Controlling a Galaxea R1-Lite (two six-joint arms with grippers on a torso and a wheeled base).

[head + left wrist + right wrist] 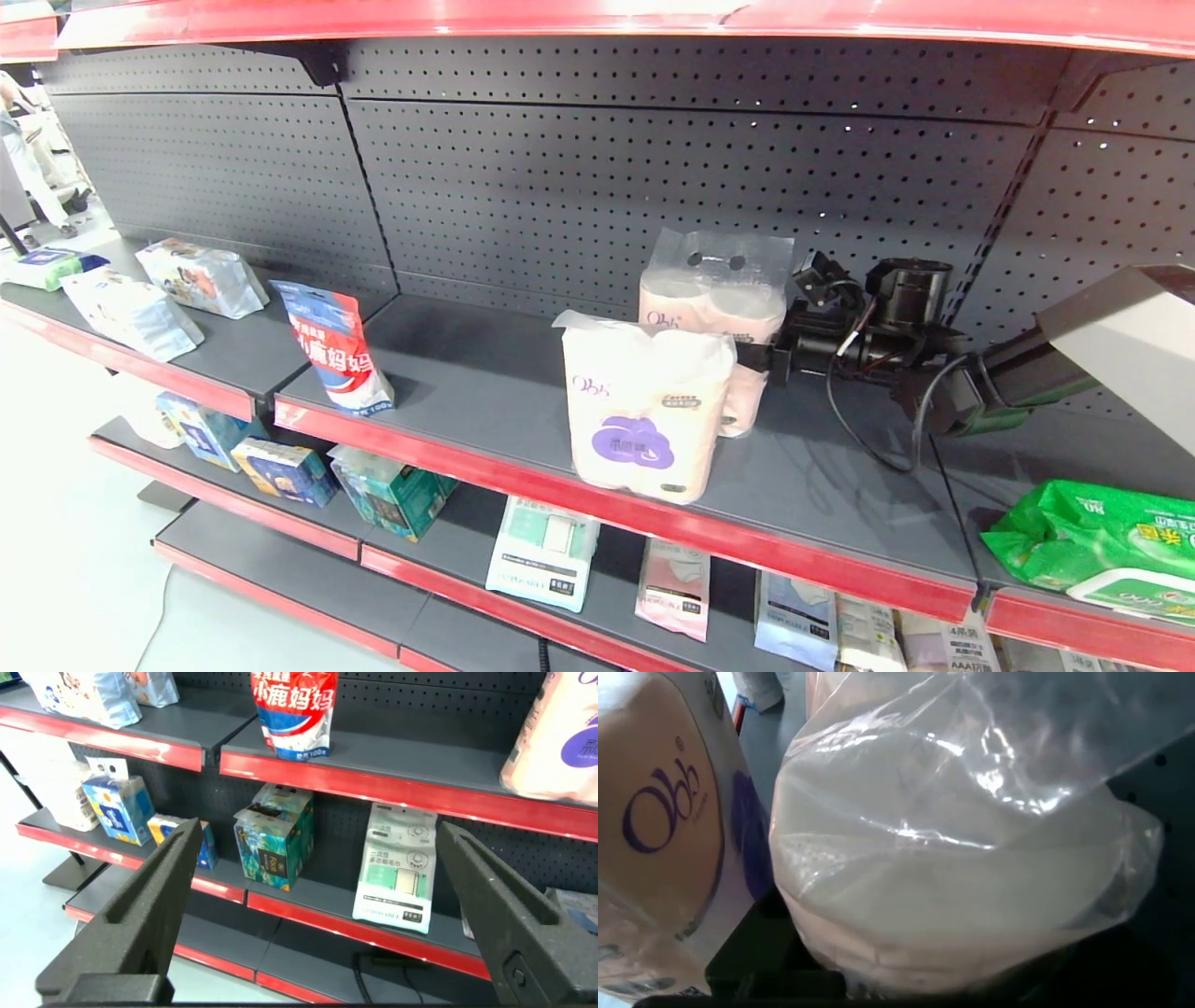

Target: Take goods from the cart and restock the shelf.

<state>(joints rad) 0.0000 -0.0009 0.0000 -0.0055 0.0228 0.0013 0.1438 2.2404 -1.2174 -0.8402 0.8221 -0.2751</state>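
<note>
- The task's thing is a pack of pale pink toilet rolls in a clear plastic bag (714,299). It stands upright on the dark grey metal shelf (485,373), far back, close to the black perforated back panel (560,187).
- Its long axis runs vertically. The bag's loose flap with two punched holes points up.
- Just in front of it, nearer the shelf's red edge, stands a second upright roll pack in white wrap (644,411). The two are touching or nearly so.
- Labels: the near pack faces me with a purple cloud-shaped label low down and purple script above. The far pack has small purple script on its upper left. I am not reading any of it off.
- The right gripper (761,357) comes in from the right and rests against the far pack's right side. In the right wrist view the bag (952,887) is pressed up close. I cannot tell whether the pincer is clamped on it or loose.
- The left gripper (320,831) is spread wide and holds nothing. It hangs in front of the lower shelves, facing a green carton (276,835) and a white box (397,863).
- Far left on the same shelf a blue, red and white pouch (336,345) stands upright. At the right end lies a green wipes pack (1092,541).
</note>
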